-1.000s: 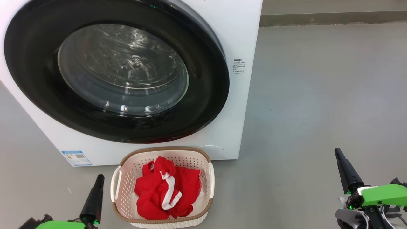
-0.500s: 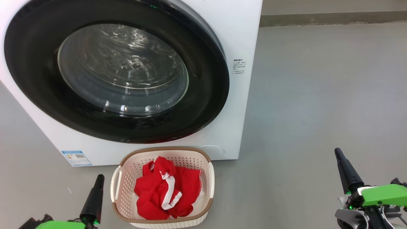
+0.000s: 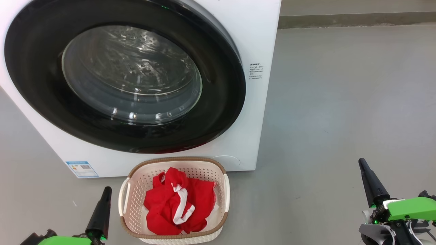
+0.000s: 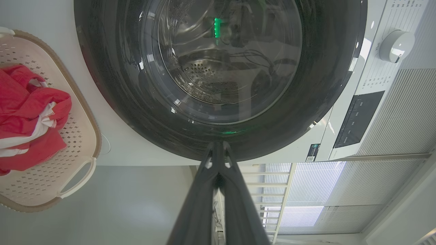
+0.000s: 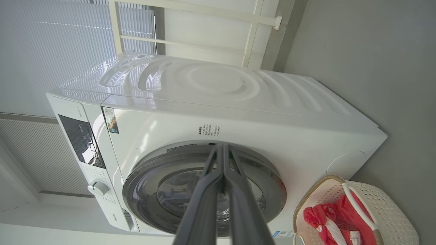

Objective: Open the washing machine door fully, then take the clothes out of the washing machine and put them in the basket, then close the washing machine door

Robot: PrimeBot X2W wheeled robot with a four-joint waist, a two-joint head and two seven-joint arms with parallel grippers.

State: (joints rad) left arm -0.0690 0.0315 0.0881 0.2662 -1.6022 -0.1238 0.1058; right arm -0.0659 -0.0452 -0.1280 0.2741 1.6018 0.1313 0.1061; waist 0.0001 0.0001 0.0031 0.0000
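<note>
The white washing machine (image 3: 259, 44) stands ahead with its black-rimmed glass door (image 3: 129, 75) lying flush against the front, and through the glass I see only bare steel drum. Red clothes (image 3: 178, 202) with white trim lie heaped in the cream basket (image 3: 226, 194) on the floor just before the machine. My left gripper (image 3: 106, 190) is shut and empty, low beside the basket's left handle. Far to the right my right gripper (image 3: 361, 163) is shut too, also empty. The left wrist view shows the door (image 4: 102, 85) and the clothes (image 4: 27, 112); the right wrist view shows the basket (image 5: 385, 211).
Bare grey floor (image 3: 340, 102) spreads to the right of the machine up to a wall skirting (image 3: 357, 18). A blue label (image 3: 81, 169) sits low on the machine's front. Control panel and dial (image 4: 395, 46) sit above the door; window blinds (image 5: 51, 41) are behind the machine.
</note>
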